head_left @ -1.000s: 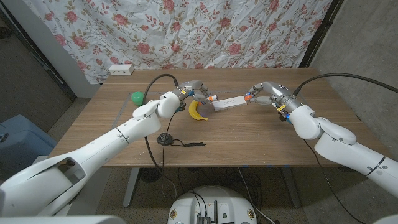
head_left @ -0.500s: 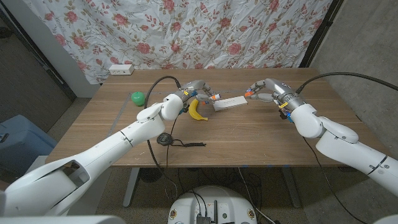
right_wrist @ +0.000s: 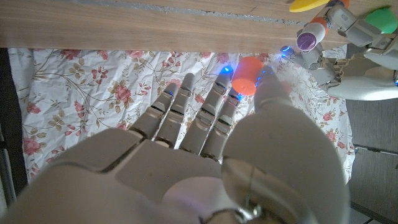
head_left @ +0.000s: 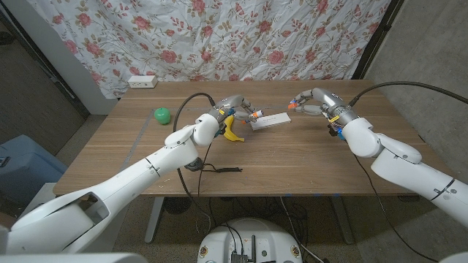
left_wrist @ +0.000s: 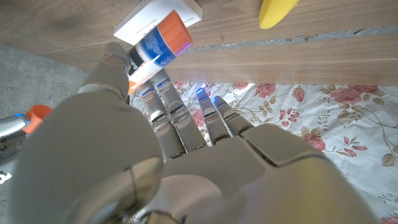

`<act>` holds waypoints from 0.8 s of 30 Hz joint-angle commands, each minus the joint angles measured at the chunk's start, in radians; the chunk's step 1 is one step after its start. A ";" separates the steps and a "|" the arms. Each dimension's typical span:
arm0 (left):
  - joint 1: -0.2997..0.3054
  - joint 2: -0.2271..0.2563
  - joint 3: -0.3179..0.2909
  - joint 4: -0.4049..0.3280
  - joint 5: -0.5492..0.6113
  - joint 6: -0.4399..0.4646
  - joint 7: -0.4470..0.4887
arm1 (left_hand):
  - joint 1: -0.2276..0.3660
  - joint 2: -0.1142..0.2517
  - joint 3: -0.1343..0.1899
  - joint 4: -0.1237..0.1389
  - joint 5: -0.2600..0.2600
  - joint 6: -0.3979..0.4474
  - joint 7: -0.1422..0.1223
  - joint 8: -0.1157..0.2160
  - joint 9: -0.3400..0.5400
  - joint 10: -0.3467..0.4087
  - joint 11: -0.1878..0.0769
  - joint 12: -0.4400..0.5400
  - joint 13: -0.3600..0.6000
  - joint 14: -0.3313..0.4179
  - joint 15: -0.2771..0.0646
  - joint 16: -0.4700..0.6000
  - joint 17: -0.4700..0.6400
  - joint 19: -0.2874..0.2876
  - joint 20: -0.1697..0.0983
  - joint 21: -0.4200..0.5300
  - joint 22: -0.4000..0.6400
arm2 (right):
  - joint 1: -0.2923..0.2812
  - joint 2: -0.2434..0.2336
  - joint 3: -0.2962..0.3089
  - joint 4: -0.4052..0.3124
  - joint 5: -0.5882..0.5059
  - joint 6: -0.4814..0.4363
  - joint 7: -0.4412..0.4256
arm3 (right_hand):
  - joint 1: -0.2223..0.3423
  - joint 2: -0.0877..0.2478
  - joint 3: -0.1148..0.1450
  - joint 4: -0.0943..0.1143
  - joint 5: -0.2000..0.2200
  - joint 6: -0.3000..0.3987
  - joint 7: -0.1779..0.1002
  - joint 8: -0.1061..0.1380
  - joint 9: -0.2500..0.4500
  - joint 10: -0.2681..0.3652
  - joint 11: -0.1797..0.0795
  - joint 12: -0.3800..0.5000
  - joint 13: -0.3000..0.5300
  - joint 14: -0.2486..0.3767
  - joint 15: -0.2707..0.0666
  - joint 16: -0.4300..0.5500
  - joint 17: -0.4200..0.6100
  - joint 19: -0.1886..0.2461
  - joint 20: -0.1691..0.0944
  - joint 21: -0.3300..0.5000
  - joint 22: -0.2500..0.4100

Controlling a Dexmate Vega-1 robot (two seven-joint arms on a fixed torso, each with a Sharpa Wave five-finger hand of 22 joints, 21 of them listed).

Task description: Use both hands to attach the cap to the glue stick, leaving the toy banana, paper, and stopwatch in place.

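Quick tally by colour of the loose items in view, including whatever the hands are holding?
Orange: 1, the cap in the right hand
White and blue: 1, the glue stick in the left hand
Yellow: 1, the toy banana
White: 1, the paper
Black: 1, the stopwatch
Green: 1, a ball
Total: 6

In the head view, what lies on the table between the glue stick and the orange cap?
Between the glue stick in the left hand and the cap in the right hand lies the paper.
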 commanded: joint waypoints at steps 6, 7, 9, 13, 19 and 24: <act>0.033 -0.032 -0.005 0.010 -0.041 -0.020 0.082 | -0.012 0.056 0.003 0.008 0.007 0.073 -0.003 0.007 0.009 -0.001 -0.006 0.004 0.004 -0.004 -0.146 -0.001 0.002 0.016 -0.016 0.004 0.001 | 0.046 0.001 -0.009 -0.015 0.048 -0.042 0.041 | -0.008 0.007 -0.007 0.003 -0.003 0.003 -0.002 0.001 0.002 -0.005 -0.001 -0.001 0.003 -0.005 -0.149 0.006 0.003 0.000 -0.015 -0.002 0.003; 0.032 -0.032 -0.003 0.009 -0.039 -0.018 0.081 | -0.012 0.056 0.003 0.008 0.007 0.073 -0.003 0.007 0.009 -0.001 -0.006 0.004 0.004 -0.004 -0.145 -0.001 0.002 0.016 -0.015 0.003 0.001 | 0.045 -0.003 -0.005 -0.020 0.055 -0.044 0.046 | -0.009 0.007 -0.008 0.003 -0.004 0.002 -0.002 0.001 0.002 -0.005 -0.001 -0.001 0.003 -0.005 -0.149 0.006 0.003 0.000 -0.014 -0.002 0.003; 0.035 -0.036 -0.004 0.012 -0.044 -0.021 0.088 | -0.012 0.056 0.003 0.008 0.007 0.073 -0.003 0.007 0.009 -0.002 -0.006 0.004 0.004 -0.004 -0.145 -0.001 0.002 0.018 -0.014 0.004 0.001 | 0.041 -0.009 0.003 -0.032 0.070 -0.050 0.052 | -0.013 0.007 -0.011 0.004 -0.005 0.002 -0.003 -0.001 0.001 -0.006 -0.001 -0.002 0.003 -0.006 -0.146 0.006 0.003 -0.001 -0.014 -0.002 0.003; 0.032 -0.034 -0.007 0.021 -0.058 -0.042 0.092 | -0.012 0.057 0.003 0.008 0.007 0.071 -0.002 0.006 0.009 -0.003 -0.007 0.003 0.004 -0.003 -0.144 0.000 0.002 0.018 -0.013 0.004 0.001 | 0.039 -0.024 0.009 -0.049 0.084 -0.054 0.065 | -0.011 0.009 -0.012 0.003 -0.005 0.000 -0.003 -0.002 0.001 -0.008 -0.001 -0.002 0.003 -0.008 -0.149 0.006 0.003 -0.001 -0.013 -0.002 0.003; 0.036 -0.045 -0.007 0.032 -0.070 -0.054 0.106 | -0.012 0.058 0.003 0.008 0.007 0.072 -0.001 0.006 0.009 -0.004 -0.007 0.004 0.004 -0.002 -0.144 0.000 0.002 0.018 -0.012 0.004 0.001 | 0.045 -0.030 0.013 -0.056 0.109 -0.049 0.078 | -0.009 0.009 -0.014 0.001 -0.005 -0.002 -0.003 -0.005 0.000 -0.010 -0.001 -0.003 0.003 -0.009 -0.151 0.006 0.003 0.000 -0.011 -0.001 0.003; 0.040 -0.057 -0.007 0.043 -0.080 -0.065 0.124 | -0.013 0.058 0.002 0.008 0.007 0.072 0.000 0.006 0.008 -0.004 -0.007 0.004 0.004 -0.001 -0.142 0.001 0.002 0.019 -0.012 0.003 0.001 | 0.060 -0.025 0.004 -0.057 0.119 -0.054 0.085 | -0.005 0.013 -0.014 -0.002 -0.006 -0.003 -0.003 -0.007 0.000 -0.011 -0.001 -0.003 0.003 -0.011 -0.152 0.006 0.002 -0.002 -0.009 -0.002 0.003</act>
